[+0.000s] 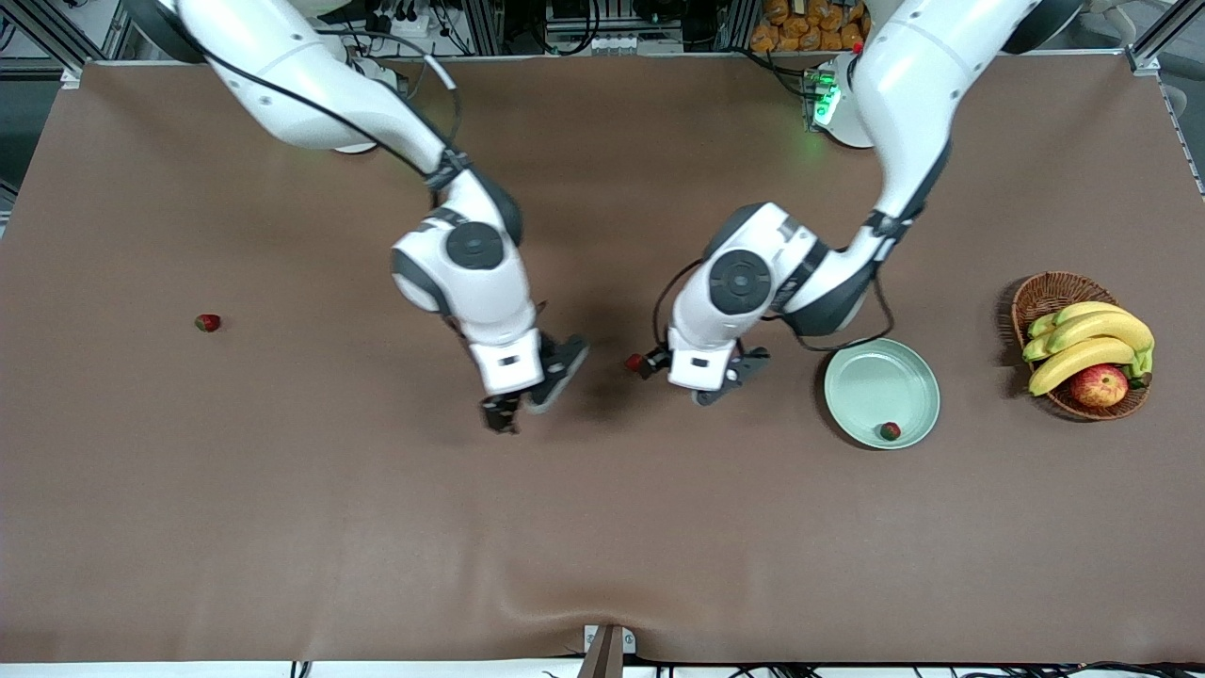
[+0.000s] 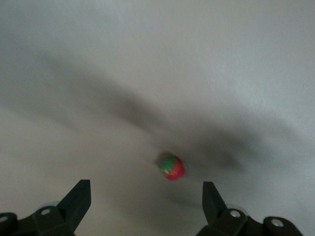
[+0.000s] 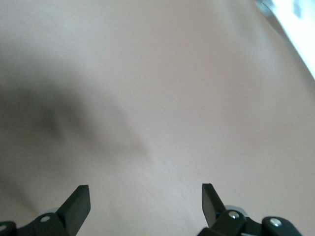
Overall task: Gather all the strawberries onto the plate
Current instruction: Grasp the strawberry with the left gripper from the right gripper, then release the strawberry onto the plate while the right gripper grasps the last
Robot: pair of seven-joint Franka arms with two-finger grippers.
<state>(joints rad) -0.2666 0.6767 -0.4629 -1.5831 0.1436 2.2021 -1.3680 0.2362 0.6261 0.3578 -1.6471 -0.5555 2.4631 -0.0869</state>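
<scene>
Strawberries are lying apart: one (image 1: 890,431) in the plate (image 1: 861,377); one (image 1: 634,362) beside the left gripper (image 2: 146,196), whose fingers are gaping empty; one (image 1: 207,323) toward the right arm's end; the right gripper (image 3: 145,196) is hanging open over bare table (image 1: 282,527).

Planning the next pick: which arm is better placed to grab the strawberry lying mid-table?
Left. The left gripper is open with the strawberry just ahead of it; the right gripper sees only bare table.
</scene>
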